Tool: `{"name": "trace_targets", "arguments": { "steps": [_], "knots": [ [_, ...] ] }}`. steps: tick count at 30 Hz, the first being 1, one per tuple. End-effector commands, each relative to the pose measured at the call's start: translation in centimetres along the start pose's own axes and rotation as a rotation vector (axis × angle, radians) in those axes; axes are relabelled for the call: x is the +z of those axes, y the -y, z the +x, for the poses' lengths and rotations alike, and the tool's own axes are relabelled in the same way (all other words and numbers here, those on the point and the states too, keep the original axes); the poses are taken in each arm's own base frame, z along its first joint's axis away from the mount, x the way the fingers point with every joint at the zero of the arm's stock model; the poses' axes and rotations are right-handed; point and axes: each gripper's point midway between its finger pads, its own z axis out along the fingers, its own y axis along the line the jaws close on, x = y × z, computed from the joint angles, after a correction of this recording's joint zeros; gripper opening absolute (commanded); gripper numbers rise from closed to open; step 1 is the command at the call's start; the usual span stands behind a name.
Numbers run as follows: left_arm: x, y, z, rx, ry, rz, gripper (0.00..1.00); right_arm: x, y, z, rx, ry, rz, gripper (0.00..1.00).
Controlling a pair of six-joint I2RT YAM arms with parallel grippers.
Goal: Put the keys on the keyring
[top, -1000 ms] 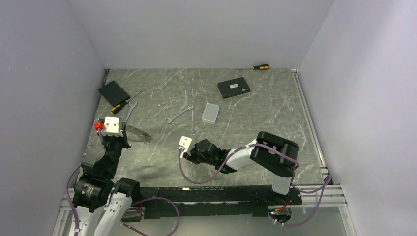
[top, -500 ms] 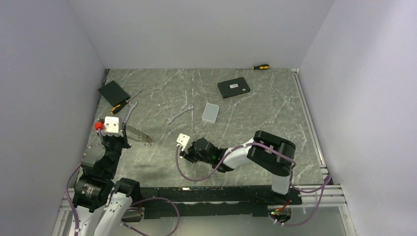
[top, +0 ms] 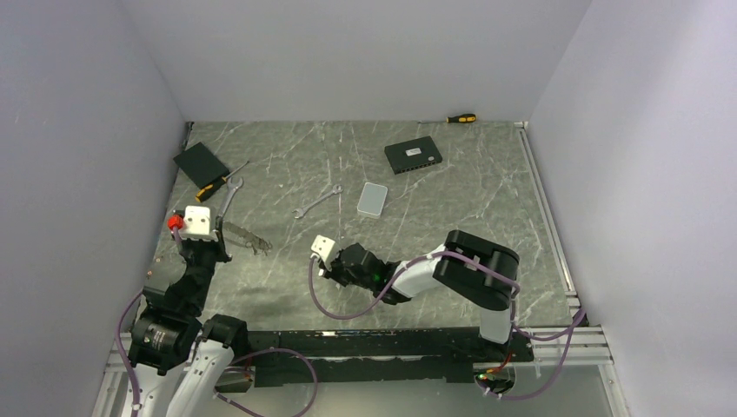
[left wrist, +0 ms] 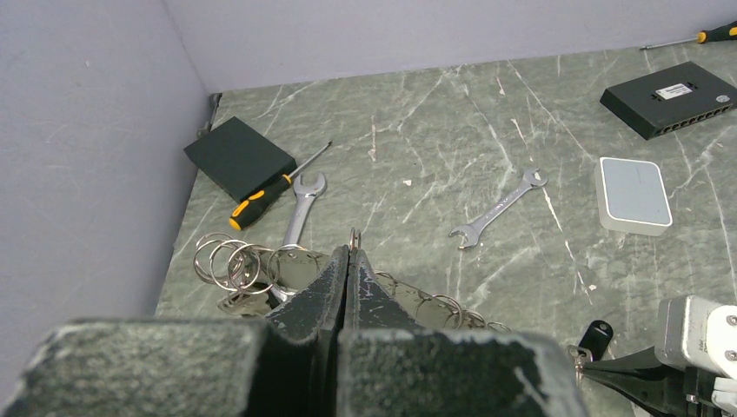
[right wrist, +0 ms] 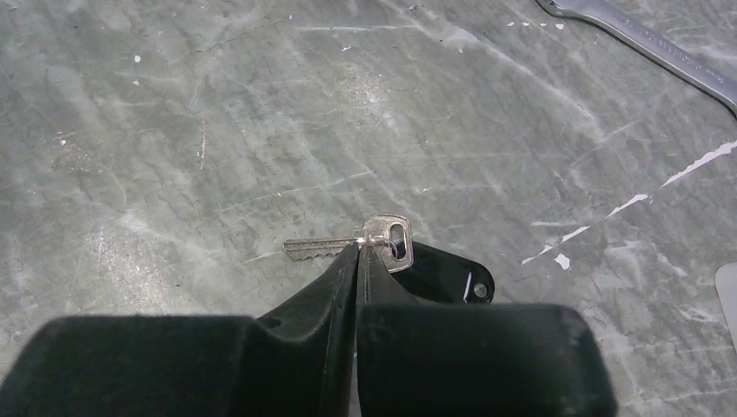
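Gripping the keyring (top: 248,238) in closed left jaws at the top view's left and a key (right wrist: 382,234) in closed right jaws near its middle, low on the bench (right wrist: 174,130); could drop the key when lifting, pinched only by its thin edge.

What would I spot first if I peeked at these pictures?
First comes the right claw, pinched shut on a little silver key with a black tag, down at the green marbled table. Next is the left claw, squeezed shut on the keyring, a shiny tangle of wire loops near the table's left side. Farther back lie a wrench and an orange-handled screwdriver.
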Motion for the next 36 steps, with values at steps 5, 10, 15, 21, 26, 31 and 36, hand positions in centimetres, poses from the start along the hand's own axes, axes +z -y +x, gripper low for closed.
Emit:
{"name": "trace_targets", "arguments": {
  "steps": [5,10,15,21,26,31,36],
  "knots": [
    [0.1,0.1,-2.4,-0.014,0.089,0.007,0.00,-1.5,0.6,-2.6,-0.006,0.042,0.014,0.00],
    [0.2,0.1,-2.3,-0.013,0.087,0.008,0.00,-3.4,1.3,-5.4,-0.016,0.089,0.023,0.00],
    [0.1,0.1,-2.4,-0.015,0.089,0.009,0.00,-5.1,1.3,-7.5,-0.029,0.148,0.002,0.00],
    [0.0,0.1,-2.4,-0.015,0.092,0.010,0.00,-3.8,2.0,-7.1,0.027,0.102,0.054,0.24],
    [0.0,0.0,-2.4,-0.014,0.093,0.007,0.00,-1.3,1.7,-6.8,0.154,0.053,0.079,0.43],
    [0.1,0.2,-2.5,-0.015,0.097,0.014,0.00,0.4,2.3,-5.8,0.257,-0.009,0.158,0.42],
    [0.1,0.2,-2.5,-0.015,0.098,0.017,0.00,1.6,1.9,-4.4,0.283,-0.081,0.166,0.40]
  ]
}}
